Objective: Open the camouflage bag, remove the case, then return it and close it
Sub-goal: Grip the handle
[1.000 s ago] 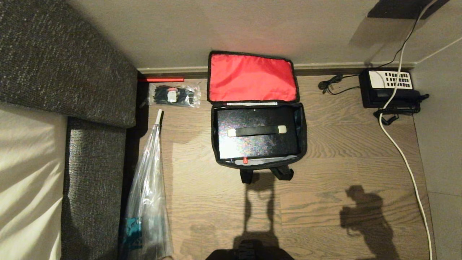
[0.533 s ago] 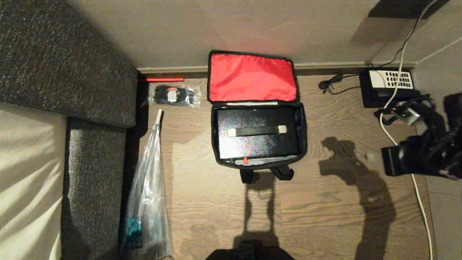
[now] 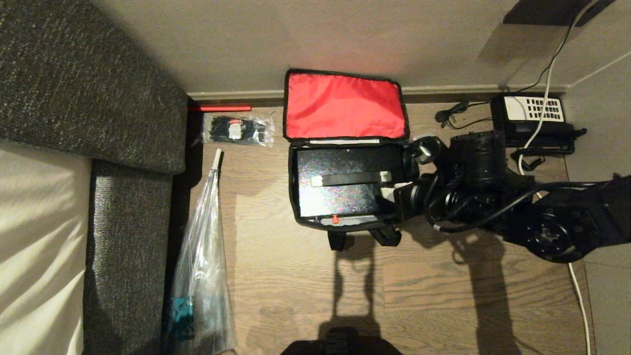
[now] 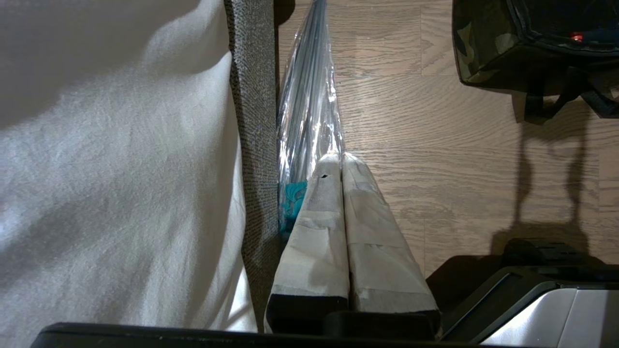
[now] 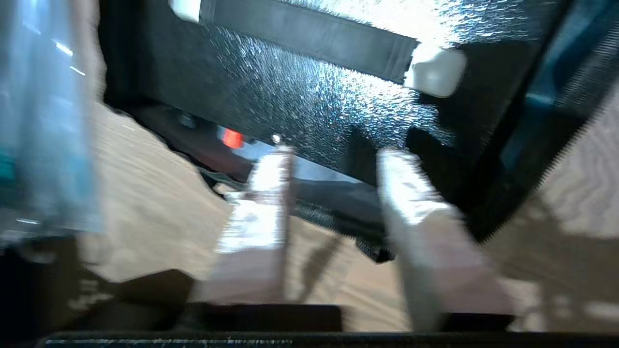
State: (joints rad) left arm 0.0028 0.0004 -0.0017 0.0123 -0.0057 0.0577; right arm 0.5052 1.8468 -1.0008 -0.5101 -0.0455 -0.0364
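Red lining shows on our boxy camouflage bag [image 3: 345,106], unzipped by the floor's far wall edge, the speckled black hard case [image 3: 347,185] inside and unlifted; our right gripper [image 5: 333,164] hangs part-open and empty over its right end.

No text, label, brand or number could be read in any view. A white keypad grid was seen on the black desk telephone [image 3: 533,121] at the far right by the wall, but the key markings were too small to be made out. A white strip was seen along the hinge edge of the camouflage bag [image 3: 345,106], just under the red lining; no print could be made out on it. A small white tag was seen inside the clear packet [image 3: 238,130] left of the bag, illegible too. No marks were seen on the case [image 3: 345,197].
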